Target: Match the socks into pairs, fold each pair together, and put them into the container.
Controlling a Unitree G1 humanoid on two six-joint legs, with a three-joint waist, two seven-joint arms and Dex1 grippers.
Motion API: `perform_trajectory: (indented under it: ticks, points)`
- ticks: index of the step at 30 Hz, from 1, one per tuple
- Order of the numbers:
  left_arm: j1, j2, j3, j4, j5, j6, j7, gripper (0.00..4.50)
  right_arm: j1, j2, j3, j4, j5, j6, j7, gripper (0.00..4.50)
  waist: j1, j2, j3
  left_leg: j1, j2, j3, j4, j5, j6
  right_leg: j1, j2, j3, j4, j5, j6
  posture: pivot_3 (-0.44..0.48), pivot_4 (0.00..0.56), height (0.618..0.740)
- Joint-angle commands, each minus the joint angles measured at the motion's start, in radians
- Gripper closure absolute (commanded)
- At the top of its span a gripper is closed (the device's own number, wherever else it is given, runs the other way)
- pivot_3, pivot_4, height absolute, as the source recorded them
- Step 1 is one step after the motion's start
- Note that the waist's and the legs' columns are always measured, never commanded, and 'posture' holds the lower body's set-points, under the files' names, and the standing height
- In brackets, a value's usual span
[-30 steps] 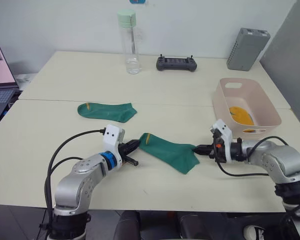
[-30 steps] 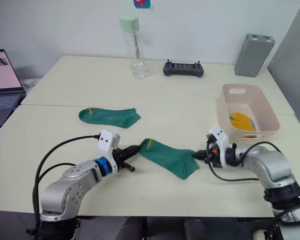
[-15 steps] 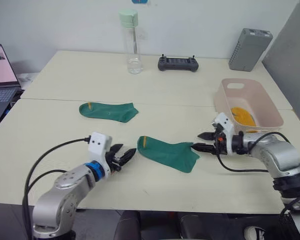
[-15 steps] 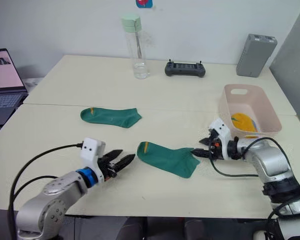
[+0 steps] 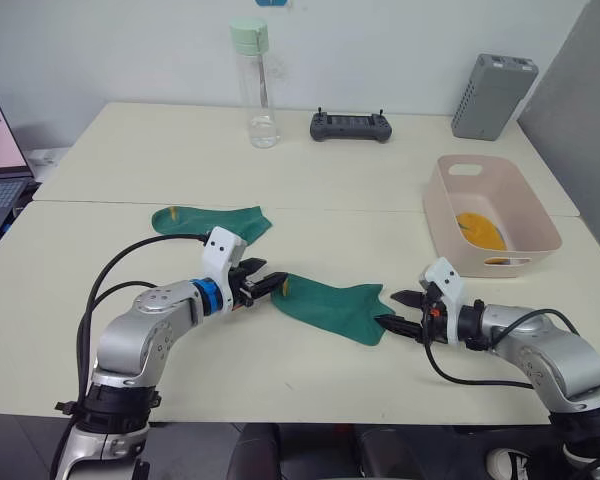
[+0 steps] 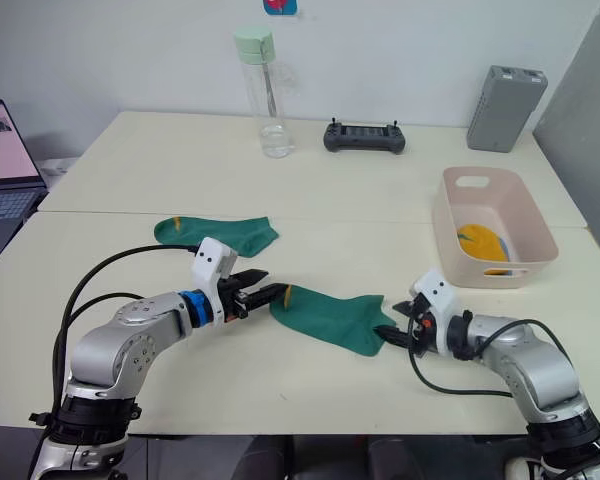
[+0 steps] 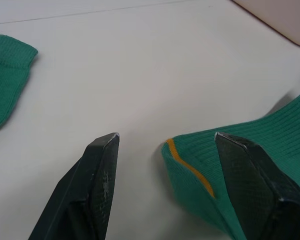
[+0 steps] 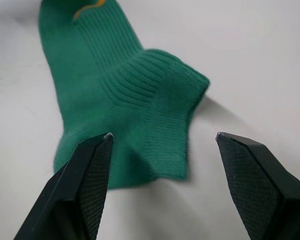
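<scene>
Near dark green sock [image 5: 332, 305] flat on the pale worktop [image 5: 400, 220], slanting across its front half, yellow-marked toe toward the left arm, cuff end toward the right arm. Left gripper [image 5: 270, 285] right at that toe, fingers [image 7: 101, 172] spread apart, one to each side of the toe edge, clamping nothing; contact with the fabric cannot be told. Right gripper [image 5: 392, 311] just at the cuff end of the same sock, fingers [image 8: 87, 170] also parted wide, one over the fabric's edge and one over bare worktop beside it, gripping nothing.

Second dark green sock [image 5: 210, 221] beyond the near sock, farther back and toward the left arm's side, lying flat, its yellow mark at the end away from the near sock, its other end near the left arm's wrist block. The two green socks apart, not touching.

Pale pink container [image 5: 493, 213] beyond the near sock's cuff end, behind the right arm, with mustard yellow fabric [image 5: 479, 230] lying on its floor; count of socks inside cannot be told.

Well behind the near sock, along the back of the worktop: clear bottle [image 5: 256, 85] with a pale green cap standing upright, black handheld controller [image 5: 350, 125] beside it, and grey ribbed box [image 5: 492, 96] tilted at the far corner past the container. Open laptop [image 5: 0, 160] off to the left arm's side, beyond the worktop's edge.
</scene>
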Motion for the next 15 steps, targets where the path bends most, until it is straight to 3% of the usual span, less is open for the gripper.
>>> perform_trajectory:
  ticks: [1, 4, 6, 9, 13, 15]
  points:
    - [0.022, 0.041, -0.007, -0.026, 0.015, -0.005, -0.018, 1.34, 0.002, 0.011, -0.01, -0.041, 0.007, -0.02, -0.009, 0.99, 0.0, 0.0, 0.0, 0.0, 0.0, 0.0, 0.0, 0.0, 0.0, 0.0, 0.0, 0.0, 0.0, 0.0, 0.0, 0.0, 0.15, 0.74]
    - [0.036, 0.058, 0.007, -0.025, 0.008, -0.004, -0.022, 1.3, 0.004, 0.017, -0.005, -0.043, 0.013, -0.015, -0.005, 1.36, 0.001, 0.0, 0.0, 0.0, 0.0, 0.0, 0.0, 0.0, 0.0, 0.0, 0.0, 0.0, 0.0, 0.0, 0.0, 0.0, 0.15, 0.74]
    - [0.042, 0.066, 0.007, -0.027, 0.006, -0.002, -0.026, 1.3, 0.005, 0.014, -0.001, -0.049, 0.022, -0.008, 0.007, 1.98, 0.003, 0.0, 0.0, 0.0, 0.0, 0.0, 0.0, 0.0, 0.0, 0.0, 0.0, 0.0, 0.0, 0.0, 0.0, 0.0, 0.15, 0.74]
    - [0.06, 0.064, 0.016, -0.032, 0.004, -0.003, -0.012, 1.94, 0.003, 0.008, 0.005, -0.053, 0.031, -0.003, 0.029, 3.05, 0.004, 0.0, 0.0, 0.0, 0.0, 0.0, 0.0, 0.0, 0.0, 0.0, 0.0, 0.0, 0.0, 0.0, 0.0, 0.0, 0.15, 0.74]
    - [0.078, 0.054, 0.028, -0.056, -0.008, 0.01, 0.006, 3.19, -0.003, -0.001, 0.007, -0.044, 0.033, -0.006, 0.046, 4.46, 0.005, 0.0, 0.0, 0.0, 0.0, 0.0, 0.0, 0.0, 0.0, 0.0, 0.0, 0.0, 0.0, 0.0, 0.0, 0.0, 0.15, 0.74]
    - [0.096, 0.049, 0.044, -0.08, -0.021, 0.023, 0.018, 3.81, -0.01, -0.007, -0.003, -0.036, 0.036, -0.006, 0.053, 4.5, 0.005, 0.0, 0.0, 0.0, 0.0, 0.0, 0.0, 0.0, 0.0, 0.0, 0.0, 0.0, 0.0, 0.0, 0.0, 0.0, 0.15, 0.74]
